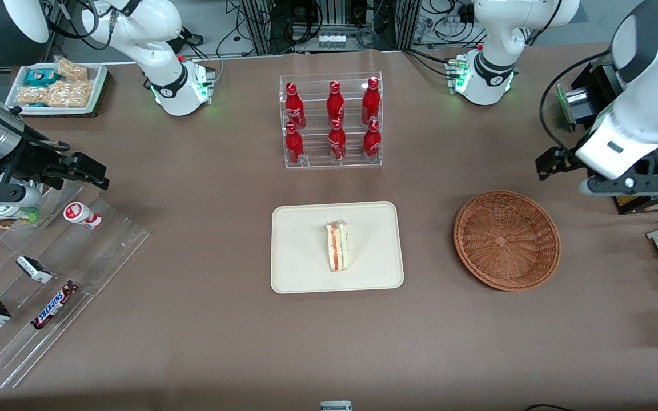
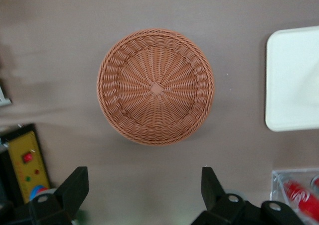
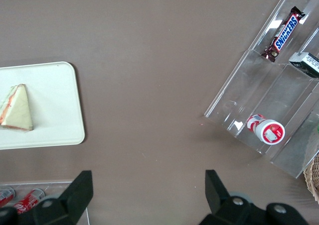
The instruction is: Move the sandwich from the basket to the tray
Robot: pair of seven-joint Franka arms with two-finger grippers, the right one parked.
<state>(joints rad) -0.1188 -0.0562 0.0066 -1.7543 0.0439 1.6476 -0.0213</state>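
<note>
The sandwich [image 1: 338,246], a pale wedge with red and green filling, lies on the cream tray [image 1: 300,245] in the middle of the table; the right wrist view shows the sandwich [image 3: 17,108] on the tray [image 3: 55,110] too. The round wicker basket [image 1: 506,240] stands beside the tray toward the working arm's end and has nothing in it. My left gripper [image 1: 620,185] hangs high above the table, farther from the front camera than the basket. In the left wrist view the gripper [image 2: 144,177] is open with nothing between its fingers, and the basket [image 2: 155,85] and a tray edge [image 2: 294,80] show.
A clear rack of red bottles [image 1: 332,123] stands farther from the front camera than the tray. A stepped acrylic snack rack [image 1: 49,274] and a white snack tray [image 1: 57,85] lie toward the parked arm's end. A black box with a yellow panel [image 2: 27,160] sits near the basket.
</note>
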